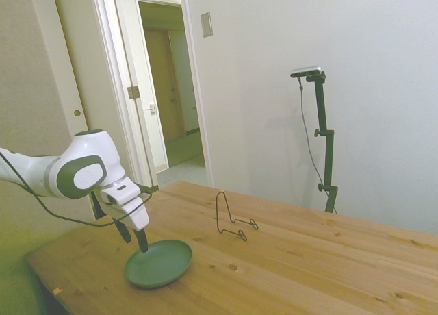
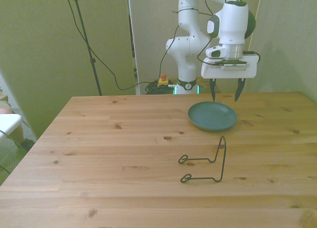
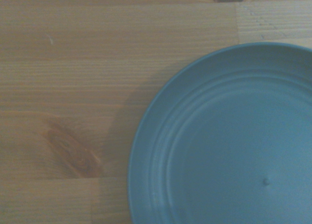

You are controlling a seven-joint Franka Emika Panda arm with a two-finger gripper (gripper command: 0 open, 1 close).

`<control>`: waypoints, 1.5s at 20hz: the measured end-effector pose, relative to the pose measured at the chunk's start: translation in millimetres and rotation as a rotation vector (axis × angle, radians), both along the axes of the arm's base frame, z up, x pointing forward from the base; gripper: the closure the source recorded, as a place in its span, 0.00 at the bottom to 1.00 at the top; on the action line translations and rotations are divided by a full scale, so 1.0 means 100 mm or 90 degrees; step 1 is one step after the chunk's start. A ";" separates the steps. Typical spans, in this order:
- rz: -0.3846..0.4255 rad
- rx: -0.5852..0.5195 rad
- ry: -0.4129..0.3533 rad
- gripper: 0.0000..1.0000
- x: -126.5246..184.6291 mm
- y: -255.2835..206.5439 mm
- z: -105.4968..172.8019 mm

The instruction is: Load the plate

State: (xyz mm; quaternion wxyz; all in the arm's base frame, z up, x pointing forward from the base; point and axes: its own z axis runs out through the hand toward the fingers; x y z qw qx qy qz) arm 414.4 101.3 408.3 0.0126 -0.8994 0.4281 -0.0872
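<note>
Pale walls and an open doorway (image 1: 168,89) stand behind a wooden desk (image 2: 124,153); on the desk lies the plate (image 2: 212,115), flat and upright, sage-green and bare (the wrist view (image 3: 229,146) shows only faint rings and a small dot in its well). Landmark for all else is that plate; it sits near the desk's edge on the robot's side, toward the front view's right. A black wire stand (image 2: 204,162) rests on the desk apart from the plate, on the side away from the robot, touching nothing else; in the side view (image 1: 231,217) its upright loop rises clear of the plate (image 1: 159,263). Above the plate's robot-side rim hangs the white arm's gripper (image 2: 224,95), fingers pointing down; its jaws stand apart, gripping nothing, and their tips are clear of the plate in the front view. From the side the gripper (image 1: 134,240) sits over the plate's rim nearest the arm; neither tip touches there.
</note>
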 end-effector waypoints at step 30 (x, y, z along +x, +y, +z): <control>-0.120 -0.170 0.063 0.00 0.55 0.66 -0.59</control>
